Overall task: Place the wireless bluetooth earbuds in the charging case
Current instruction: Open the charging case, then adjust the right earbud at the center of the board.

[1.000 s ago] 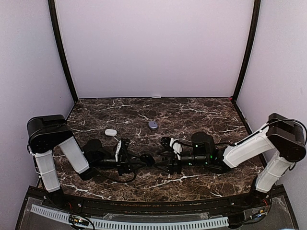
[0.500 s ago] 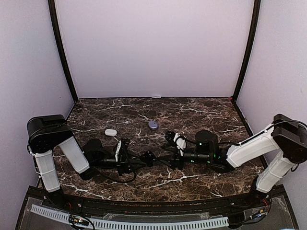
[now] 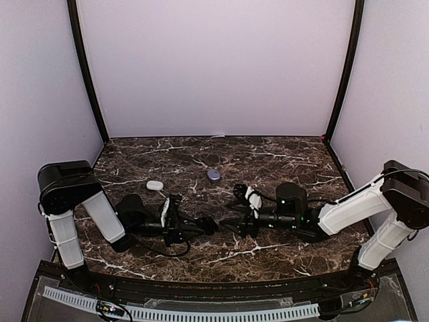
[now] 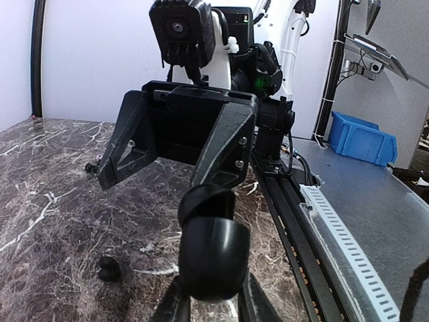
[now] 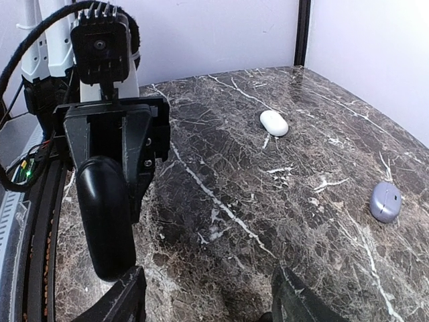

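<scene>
The left fingers are clamped on the black case, low centre in the left wrist view. The right fingers face it, spread and seemingly empty. A black bud lies on the counter, lower left of that left wrist view. The step in hand looks like fetching the bud: the right fingers must next drop over it and pinch gently. I cannot tell whether the case lid is open

3 cases, 1 earbud, 2 arms
</scene>
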Controlling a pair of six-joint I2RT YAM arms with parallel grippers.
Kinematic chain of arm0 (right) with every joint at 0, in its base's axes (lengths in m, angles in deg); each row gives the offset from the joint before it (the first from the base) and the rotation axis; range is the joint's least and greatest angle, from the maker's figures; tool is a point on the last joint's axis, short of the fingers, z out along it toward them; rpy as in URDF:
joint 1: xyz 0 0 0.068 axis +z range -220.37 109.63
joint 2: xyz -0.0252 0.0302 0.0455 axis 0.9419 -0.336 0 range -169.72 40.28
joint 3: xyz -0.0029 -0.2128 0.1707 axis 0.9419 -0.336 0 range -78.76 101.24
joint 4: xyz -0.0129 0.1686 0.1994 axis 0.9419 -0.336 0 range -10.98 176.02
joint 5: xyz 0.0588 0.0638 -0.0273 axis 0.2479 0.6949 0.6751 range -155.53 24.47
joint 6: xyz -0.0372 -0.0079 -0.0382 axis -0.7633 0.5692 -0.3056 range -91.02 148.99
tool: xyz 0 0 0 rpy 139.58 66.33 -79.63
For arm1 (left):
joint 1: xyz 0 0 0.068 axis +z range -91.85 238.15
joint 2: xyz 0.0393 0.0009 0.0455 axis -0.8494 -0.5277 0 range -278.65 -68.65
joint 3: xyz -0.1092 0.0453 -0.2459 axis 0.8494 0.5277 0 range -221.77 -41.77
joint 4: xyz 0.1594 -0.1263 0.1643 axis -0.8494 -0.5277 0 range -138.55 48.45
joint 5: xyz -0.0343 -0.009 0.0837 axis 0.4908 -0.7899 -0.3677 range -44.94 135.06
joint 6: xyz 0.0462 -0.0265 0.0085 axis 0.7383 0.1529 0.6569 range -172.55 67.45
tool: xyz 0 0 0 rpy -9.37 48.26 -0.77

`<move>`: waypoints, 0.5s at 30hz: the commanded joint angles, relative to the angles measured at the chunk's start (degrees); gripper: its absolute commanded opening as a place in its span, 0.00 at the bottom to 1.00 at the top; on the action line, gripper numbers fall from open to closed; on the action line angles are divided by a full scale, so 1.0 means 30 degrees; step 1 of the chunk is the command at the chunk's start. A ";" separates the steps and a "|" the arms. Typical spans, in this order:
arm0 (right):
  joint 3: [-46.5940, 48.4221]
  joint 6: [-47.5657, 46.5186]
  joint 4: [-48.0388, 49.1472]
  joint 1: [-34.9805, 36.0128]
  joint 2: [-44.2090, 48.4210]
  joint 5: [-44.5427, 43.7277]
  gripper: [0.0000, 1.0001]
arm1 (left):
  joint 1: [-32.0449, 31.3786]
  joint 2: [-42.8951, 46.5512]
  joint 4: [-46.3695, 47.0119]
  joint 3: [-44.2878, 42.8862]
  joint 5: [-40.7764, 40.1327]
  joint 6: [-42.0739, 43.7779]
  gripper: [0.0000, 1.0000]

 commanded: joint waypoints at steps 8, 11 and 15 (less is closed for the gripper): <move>0.0040 -0.0262 0.1074 -0.0198 0.0172 0.1815 0.66 | -0.0169 0.0084 0.2775 0.0114 -0.0274 -0.0284 0.20; 0.0150 -0.0285 0.0952 -0.0204 0.0103 0.1926 0.66 | -0.0182 0.0084 0.2836 0.0116 -0.0336 -0.0296 0.20; 0.0090 -0.0292 0.0964 -0.0223 0.0153 0.2017 0.66 | -0.0173 0.0084 0.2842 0.0177 -0.0335 -0.0296 0.20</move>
